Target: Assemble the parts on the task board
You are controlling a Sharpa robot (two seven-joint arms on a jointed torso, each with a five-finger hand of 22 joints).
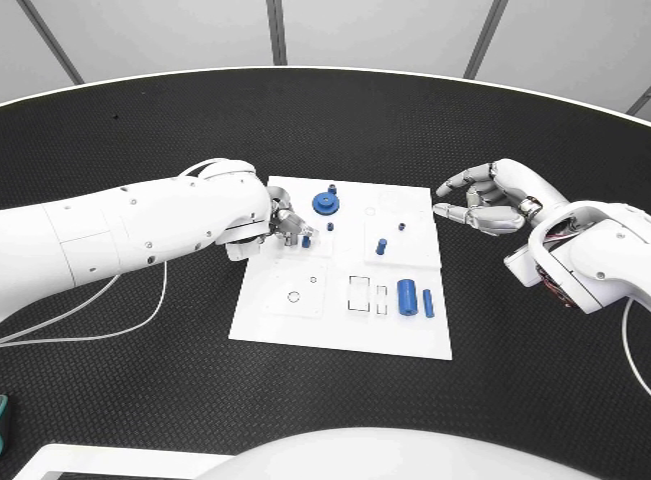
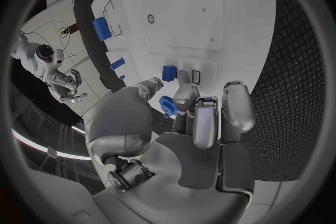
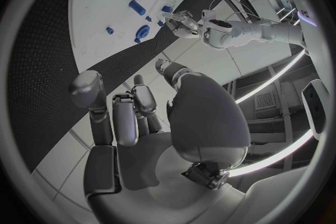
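- The left hand (image 1: 278, 224) sits over the left edge of the task board (image 1: 347, 330), fingers (image 2: 203, 120) curled in around a small blue part (image 2: 167, 105). The part appears pinched at the fingertips — how firm the hold is cannot be confirmed.
- Probable step in hand: seating this part in a socket on the board's upper-left area. Keep the part upright, align it over the hole before lowering, and release only once it bottoms out.
- The right hand (image 1: 487, 199) hovers above the tabletop (image 1: 152, 130) just off the board's right edge, fingers loosely curled, holding nothing.
- Other parts on the board: a blue gear-like disc (image 1: 325, 203) near the top edge, a short blue peg (image 1: 381, 245) in the middle, a thick blue cylinder (image 1: 406, 296) and a thin blue pin (image 1: 428, 302) lying side by side lower right.
- Obstruction — the gear-like disc stands close to the left fingers; avoid knocking it while lowering.
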